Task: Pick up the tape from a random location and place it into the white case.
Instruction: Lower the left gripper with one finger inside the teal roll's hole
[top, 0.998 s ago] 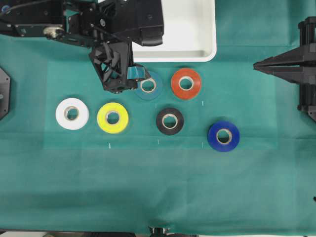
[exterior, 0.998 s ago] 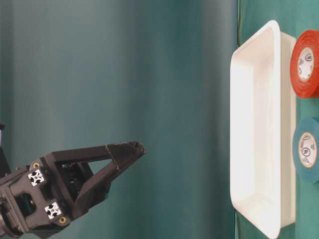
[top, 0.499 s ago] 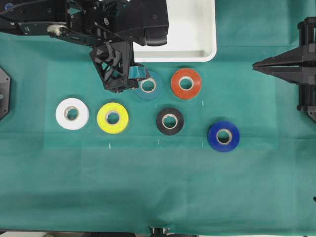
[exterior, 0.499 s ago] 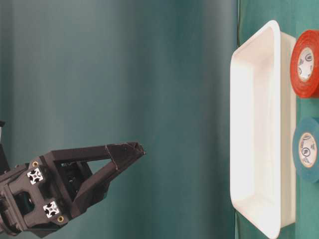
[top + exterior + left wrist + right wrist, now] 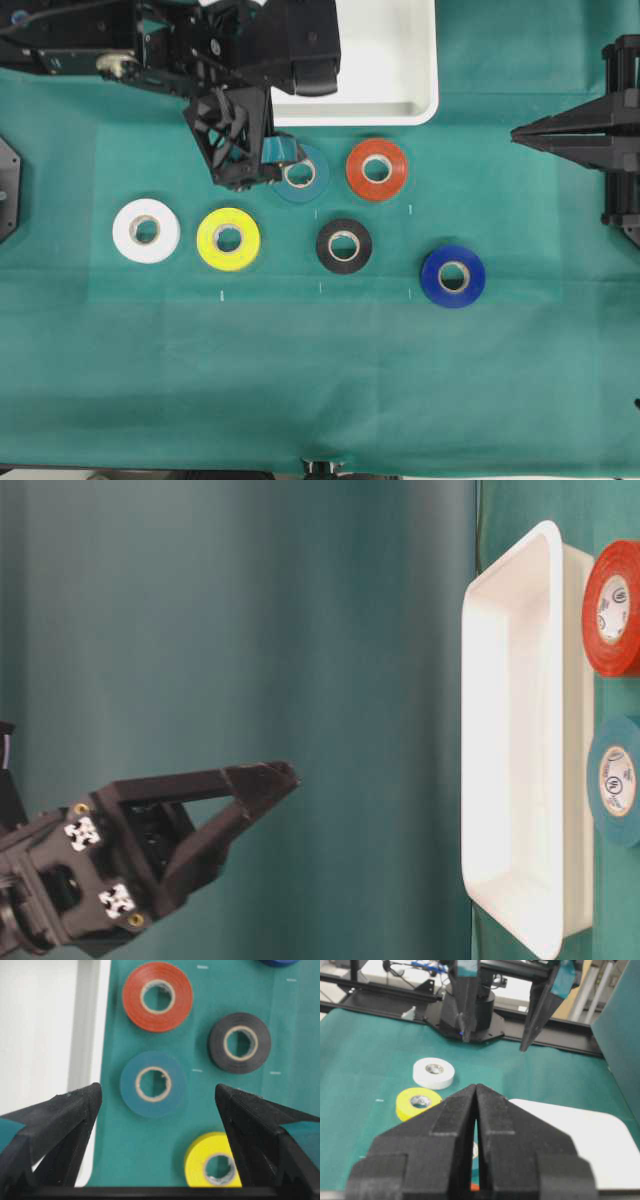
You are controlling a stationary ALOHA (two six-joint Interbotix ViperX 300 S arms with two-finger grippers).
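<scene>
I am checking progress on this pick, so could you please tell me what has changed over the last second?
Almost nothing. The left gripper stays wide open above the teal tape, with at most a slight drift, and has taken hold of nothing. All six rolls, the white case and the shut right gripper are unchanged.

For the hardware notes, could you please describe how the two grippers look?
Both are matte black plastic. The left gripper has tapering wedge fingers with teal tape pads. The right gripper has similar triangular fingers; the left gripper's body carries open lattice framing and small silver cross-shaped fittings.
</scene>
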